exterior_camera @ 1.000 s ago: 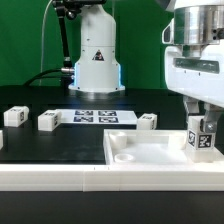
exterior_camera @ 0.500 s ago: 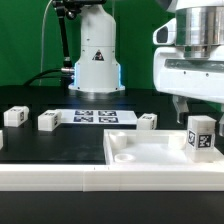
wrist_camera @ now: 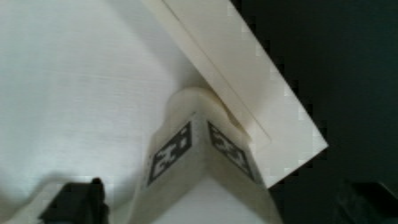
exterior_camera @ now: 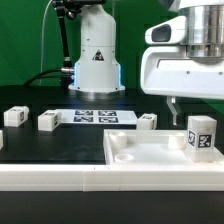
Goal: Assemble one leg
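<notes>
A leg (exterior_camera: 201, 135), a small white block with black-and-white tags, stands upright in the near right corner of the large white panel (exterior_camera: 145, 152). My gripper (exterior_camera: 196, 108) hangs just above it, open and empty, with one finger (exterior_camera: 172, 108) showing to the exterior view's left of the leg. In the wrist view the leg (wrist_camera: 201, 150) stands against the panel's raised rim (wrist_camera: 231, 70), and the gripper (wrist_camera: 214, 208) has a dark fingertip (wrist_camera: 75, 200) well clear of each side of it.
Four more white legs lie on the black table: three at the exterior view's left (exterior_camera: 14, 116) (exterior_camera: 48, 121) and one by the panel's far edge (exterior_camera: 147, 122). The marker board (exterior_camera: 95, 116) lies in front of the arm's base (exterior_camera: 95, 62).
My gripper has let go of the leg and moved slightly sideways. The leg stays standing in the panel's corner.
</notes>
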`<state>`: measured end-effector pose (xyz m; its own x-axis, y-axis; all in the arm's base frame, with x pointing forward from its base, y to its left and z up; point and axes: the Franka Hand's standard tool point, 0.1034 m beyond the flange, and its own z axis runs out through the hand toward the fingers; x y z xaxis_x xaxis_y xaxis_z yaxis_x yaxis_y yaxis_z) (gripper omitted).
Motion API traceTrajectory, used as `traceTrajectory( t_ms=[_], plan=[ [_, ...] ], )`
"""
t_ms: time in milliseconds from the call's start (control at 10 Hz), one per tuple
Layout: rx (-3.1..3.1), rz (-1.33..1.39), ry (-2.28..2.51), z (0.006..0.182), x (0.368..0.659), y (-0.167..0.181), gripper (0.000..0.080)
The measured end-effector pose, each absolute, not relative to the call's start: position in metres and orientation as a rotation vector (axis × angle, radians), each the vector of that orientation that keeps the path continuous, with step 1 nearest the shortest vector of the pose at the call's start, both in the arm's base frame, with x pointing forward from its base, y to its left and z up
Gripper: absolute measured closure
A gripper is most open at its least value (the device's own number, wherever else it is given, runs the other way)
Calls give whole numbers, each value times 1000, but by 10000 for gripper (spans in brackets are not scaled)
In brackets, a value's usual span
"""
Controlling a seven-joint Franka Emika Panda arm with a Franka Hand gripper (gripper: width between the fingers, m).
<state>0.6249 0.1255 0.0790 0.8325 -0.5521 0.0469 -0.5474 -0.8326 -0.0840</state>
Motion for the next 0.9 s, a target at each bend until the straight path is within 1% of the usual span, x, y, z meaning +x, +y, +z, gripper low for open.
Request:
traceTrajectory(
  t_ms=[100, 200, 500, 800, 900],
  plan=[
    [-2966, -110, 806, 79, 625, 126, 151],
    [-3019, -119, 604, 79, 625, 125, 151],
    [-3087, -149, 227, 80, 628, 126, 151],
    [-3111, -152, 35, 78, 627, 121, 151],
    [-3112, -153, 23, 78, 627, 120, 267]
  ],
)
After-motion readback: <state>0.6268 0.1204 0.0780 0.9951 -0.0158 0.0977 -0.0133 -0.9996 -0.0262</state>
